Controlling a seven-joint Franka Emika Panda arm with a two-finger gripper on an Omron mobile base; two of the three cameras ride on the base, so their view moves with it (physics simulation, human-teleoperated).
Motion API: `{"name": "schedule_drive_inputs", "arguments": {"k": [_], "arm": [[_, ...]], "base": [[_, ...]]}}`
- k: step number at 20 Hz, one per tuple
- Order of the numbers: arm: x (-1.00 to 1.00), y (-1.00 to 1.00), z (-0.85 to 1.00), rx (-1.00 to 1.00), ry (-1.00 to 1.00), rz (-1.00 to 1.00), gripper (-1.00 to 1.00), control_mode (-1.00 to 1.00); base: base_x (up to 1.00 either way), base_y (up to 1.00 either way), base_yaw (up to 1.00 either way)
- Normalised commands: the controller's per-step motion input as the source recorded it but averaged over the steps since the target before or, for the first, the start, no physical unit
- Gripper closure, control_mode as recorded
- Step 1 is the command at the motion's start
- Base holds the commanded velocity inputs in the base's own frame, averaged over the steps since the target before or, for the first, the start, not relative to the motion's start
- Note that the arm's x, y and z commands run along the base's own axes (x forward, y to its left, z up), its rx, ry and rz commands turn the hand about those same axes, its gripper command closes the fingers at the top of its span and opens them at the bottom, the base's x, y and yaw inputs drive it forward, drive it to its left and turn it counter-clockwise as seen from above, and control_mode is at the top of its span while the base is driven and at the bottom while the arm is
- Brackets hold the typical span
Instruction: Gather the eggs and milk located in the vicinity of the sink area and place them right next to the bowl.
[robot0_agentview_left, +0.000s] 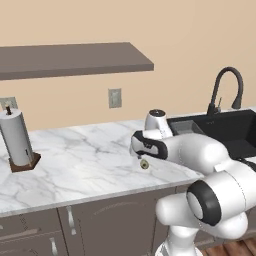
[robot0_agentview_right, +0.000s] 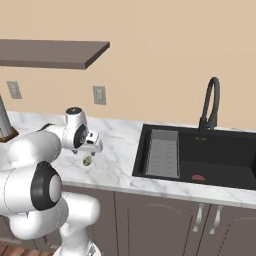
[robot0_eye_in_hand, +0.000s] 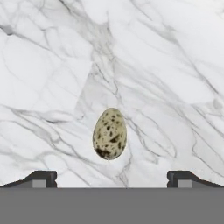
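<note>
A white, grey-veined marble counter (robot0_agentview_left: 75, 150) runs across the middle of the left base view, under a beige wall and a brown floating shelf (robot0_agentview_left: 75, 59). The large black recessed sink (robot0_agentview_right: 220, 160) with its tall black gooseneck faucet (robot0_agentview_right: 210, 102) fills the right of the right base view. The pale speckled oval egg (robot0_eye_in_hand: 109, 133) lies at the hand view's centre, near the counter's front edge, bare marble all around. The two-finger gripper (robot0_eye_in_hand: 111, 178) hangs above it, jaws spread wide, holding nothing.
</note>
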Motion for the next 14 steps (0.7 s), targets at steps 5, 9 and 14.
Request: {"name": "schedule_drive_inputs", "arguments": {"k": [5,9,14], "arm": [[0.06,0.00,-0.35,0.00,0.00,0.00,-1.00,-1.00],[0.07,0.00,-0.29,0.00,0.00,0.00,-1.00,-1.00],[0.09,0.00,-0.25,0.00,0.00,0.00,-1.00,-1.00]], "base": [[0.00,0.00,0.00],[0.00,0.00,0.00],[0.00,0.00,0.00]]}}
